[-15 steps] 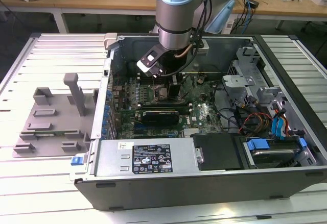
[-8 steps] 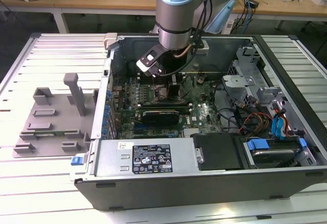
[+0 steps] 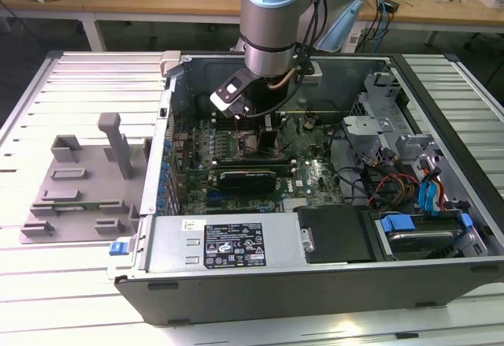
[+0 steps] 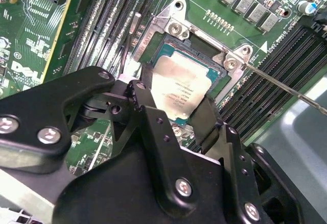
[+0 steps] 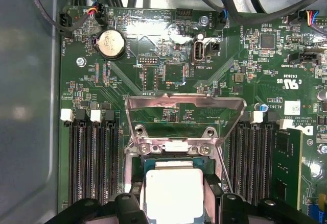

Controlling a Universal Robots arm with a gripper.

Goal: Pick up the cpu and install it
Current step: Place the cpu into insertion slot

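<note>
The gripper [image 4: 176,101] is clamped on the cpu [image 4: 180,83], gripping it by two opposite edges. The cpu lies level at the open socket [image 4: 204,48] near the middle of the motherboard [image 5: 168,71], with the hinged metal frame [image 5: 184,113] raised beside it. I cannot tell whether it is fully seated. It is probably light, stiff and smooth-topped with a delicate underside, so the bare edges look the safest hold. The computer case [image 3: 236,243] stands on the surface [image 3: 71,70].
</note>
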